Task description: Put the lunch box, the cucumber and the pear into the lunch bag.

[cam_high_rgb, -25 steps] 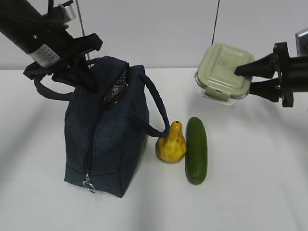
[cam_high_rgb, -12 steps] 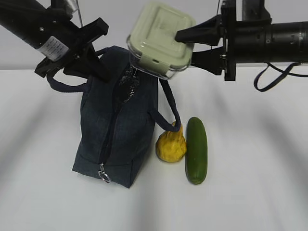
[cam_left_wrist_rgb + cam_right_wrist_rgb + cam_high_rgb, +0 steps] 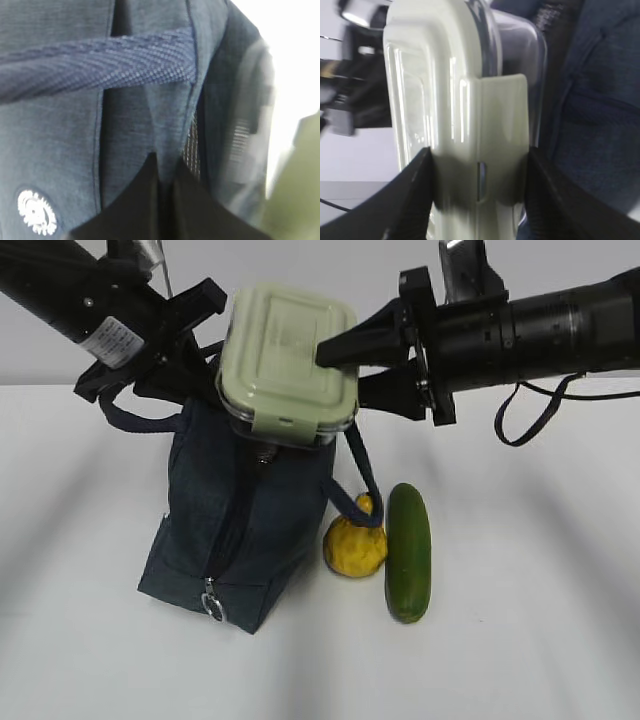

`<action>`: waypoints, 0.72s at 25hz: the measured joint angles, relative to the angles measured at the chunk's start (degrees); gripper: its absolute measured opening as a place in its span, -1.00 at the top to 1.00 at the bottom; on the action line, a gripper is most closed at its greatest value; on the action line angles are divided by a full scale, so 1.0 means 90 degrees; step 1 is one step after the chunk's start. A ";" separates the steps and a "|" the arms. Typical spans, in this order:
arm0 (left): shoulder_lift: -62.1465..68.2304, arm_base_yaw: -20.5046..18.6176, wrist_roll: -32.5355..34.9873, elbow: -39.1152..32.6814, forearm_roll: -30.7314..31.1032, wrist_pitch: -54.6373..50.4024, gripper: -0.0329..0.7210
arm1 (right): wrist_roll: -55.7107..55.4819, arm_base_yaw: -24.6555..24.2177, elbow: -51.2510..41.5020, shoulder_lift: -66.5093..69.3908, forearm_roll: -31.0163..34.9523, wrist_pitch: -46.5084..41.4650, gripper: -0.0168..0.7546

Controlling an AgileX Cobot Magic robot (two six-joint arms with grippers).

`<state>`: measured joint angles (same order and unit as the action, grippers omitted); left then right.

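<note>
The lunch box [image 3: 285, 350], clear with a pale green lid, hangs tilted over the top of the navy lunch bag [image 3: 235, 530]. My right gripper [image 3: 340, 375] is shut on its right side, one finger on the lid and one under the base. In the right wrist view my right gripper [image 3: 477, 165] clamps the lunch box [image 3: 445, 100] at a clip, with the bag [image 3: 600, 100] just beyond. My left gripper [image 3: 200, 385] is shut on the bag's top left edge. In the left wrist view my left gripper [image 3: 165, 162] pinches the bag's fabric [image 3: 60, 140]. The yellow pear [image 3: 355, 545] and the dark green cucumber [image 3: 408, 550] lie side by side to the right of the bag.
The bag's right handle [image 3: 360, 480] droops onto the pear. The zipper ring pull [image 3: 211, 607] hangs at the bag's near lower end. A handle strap [image 3: 100, 65] crosses the left wrist view. The white table [image 3: 540, 620] extends to the right and front.
My right gripper has carried the lunch box from the right side leftward to above the bag's top. The bag's top has shifted right under my left gripper's hold.
</note>
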<state>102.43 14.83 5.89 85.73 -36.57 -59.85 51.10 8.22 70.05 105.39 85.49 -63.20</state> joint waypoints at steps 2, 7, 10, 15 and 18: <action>0.0024 0.0000 0.0000 0.0000 -0.0009 0.0013 0.91 | -0.0086 0.0000 0.0000 0.0122 -0.0342 0.0115 -0.01; 0.0028 0.0000 0.0000 0.0000 -0.0047 0.0038 0.91 | -0.0580 0.0000 0.0003 0.0152 -0.1336 0.0460 -0.01; 0.0028 0.0000 0.0000 0.0000 -0.0097 0.0046 0.91 | -0.0976 0.0011 0.0003 0.0152 -0.1939 0.0640 -0.01; 0.0028 0.0011 0.0000 0.0000 -0.0164 0.0067 0.91 | -0.1336 0.0081 0.0041 0.0275 -0.2127 0.0740 -0.01; 0.0028 0.0011 0.0008 0.0000 -0.0179 0.0088 0.91 | -0.1611 0.0254 0.0203 0.0480 -0.2127 0.0743 -0.01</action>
<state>102.68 14.93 5.96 85.73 -38.18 -59.06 36.60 10.51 71.87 109.71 66.35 -56.51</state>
